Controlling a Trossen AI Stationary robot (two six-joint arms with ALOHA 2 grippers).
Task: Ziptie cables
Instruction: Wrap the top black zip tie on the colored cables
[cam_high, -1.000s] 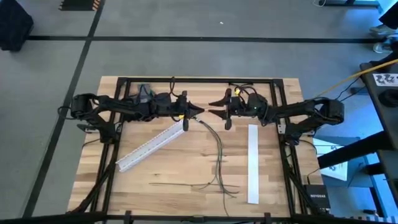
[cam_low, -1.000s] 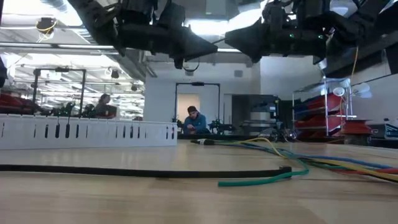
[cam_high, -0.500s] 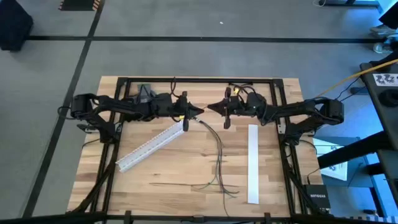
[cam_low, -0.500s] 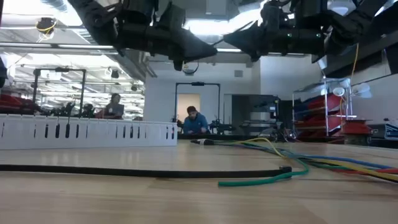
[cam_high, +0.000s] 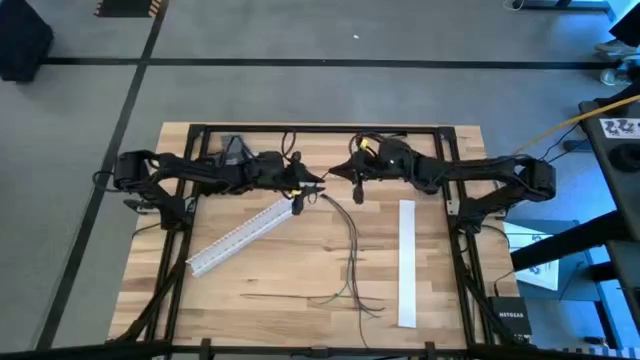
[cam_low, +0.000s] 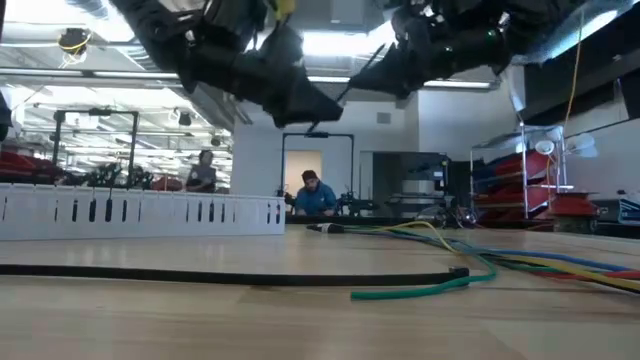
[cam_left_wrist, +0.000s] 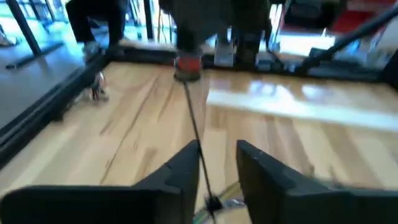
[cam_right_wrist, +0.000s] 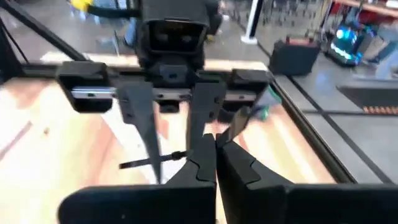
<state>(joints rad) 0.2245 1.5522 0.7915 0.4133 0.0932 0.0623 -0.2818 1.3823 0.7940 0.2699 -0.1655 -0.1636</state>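
Observation:
The cables lie as a loose bunch of thin strands on the table's middle, and their far ends lie flat below my left gripper. In the low view the cables lie flat on the wood. A thin dark strip, like a zip tie, runs straight between the two grippers. The left gripper is open, with the strip passing between its fingers. My right gripper faces it at close range and is shut on the strip's other end. My right gripper pinches the thin dark strip's end between its two fingertips. It comes from the table's right side, slanting toward the left gripper. The strip is lifted clear of the table and runs straight. My left gripper: the strip runs along one finger's inner edge; whether it touches, I cannot tell.
A long white slotted strip lies slantwise on the left half, also seen as a low wall in the low view. A second white strip lies lengthwise on the right. A single dark strand lies near the front edge.
My right gripper has shut its spread fingers. It has also turned and moved a little toward the left gripper. My left gripper has tipped its fingers slightly downward. The cables on the table have stayed where they were.

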